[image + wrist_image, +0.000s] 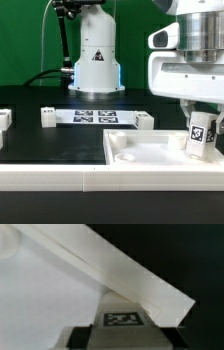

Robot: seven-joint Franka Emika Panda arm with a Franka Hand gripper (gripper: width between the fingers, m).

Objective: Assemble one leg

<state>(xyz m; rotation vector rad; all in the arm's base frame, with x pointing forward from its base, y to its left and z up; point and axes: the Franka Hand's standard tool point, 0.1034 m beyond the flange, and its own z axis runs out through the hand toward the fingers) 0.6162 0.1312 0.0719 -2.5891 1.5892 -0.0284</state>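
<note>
Jaws grip the leg (pixel 201 133) near a corner of the panel (pixel 150 152).

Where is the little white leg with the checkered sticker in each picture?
Exterior view: the leg is at the exterior view's right, gripped by the end effector, at the corner of the panel.
Wrist view: the leg sits between the end effector's fingers, sticker facing the camera.
Shared landmark: the panel, whose raised rim runs beside the leg.
</note>
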